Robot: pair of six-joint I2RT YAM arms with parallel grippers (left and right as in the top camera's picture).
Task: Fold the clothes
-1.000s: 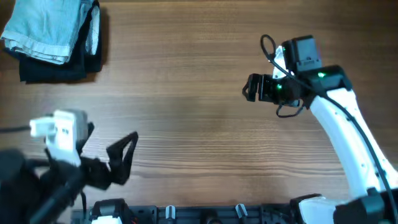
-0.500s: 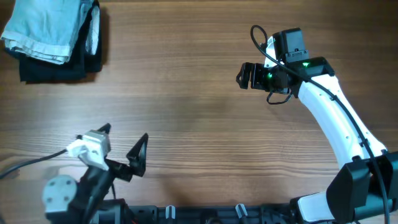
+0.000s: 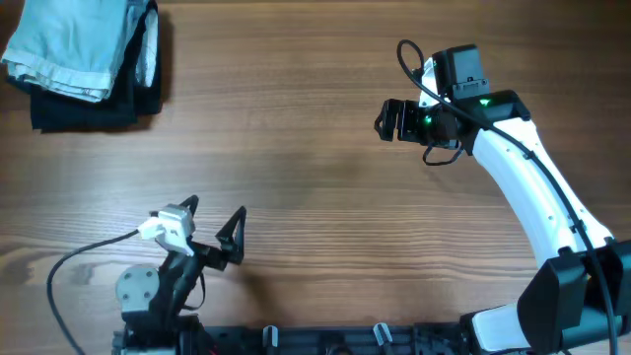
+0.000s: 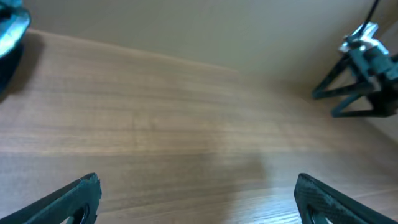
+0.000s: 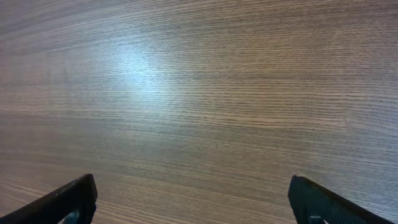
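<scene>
The denim shorts (image 3: 61, 47) lie bunched in layers on top of the black pile (image 3: 94, 106) at the far left corner of the desk (image 3: 296, 177), well apart from both arms. The left tool (image 3: 212, 227) sits near the front edge, spread wide and empty. The right tool (image 3: 390, 120) hovers over bare wood, also wide and holding nothing. Any further grab at the shorts is risky: a deep pinch would likely catch the black cloth beneath and drag both, and a one-sided pull could spill the layers open or slide them off the corner. The overhead frame cuts off the shorts' left and top edges, so waistband and pockets cannot be made out. The right wrist view shows only wood grain; the left wrist view is blurred, and the dark shape at its upper left corner is unidentifiable.
</scene>
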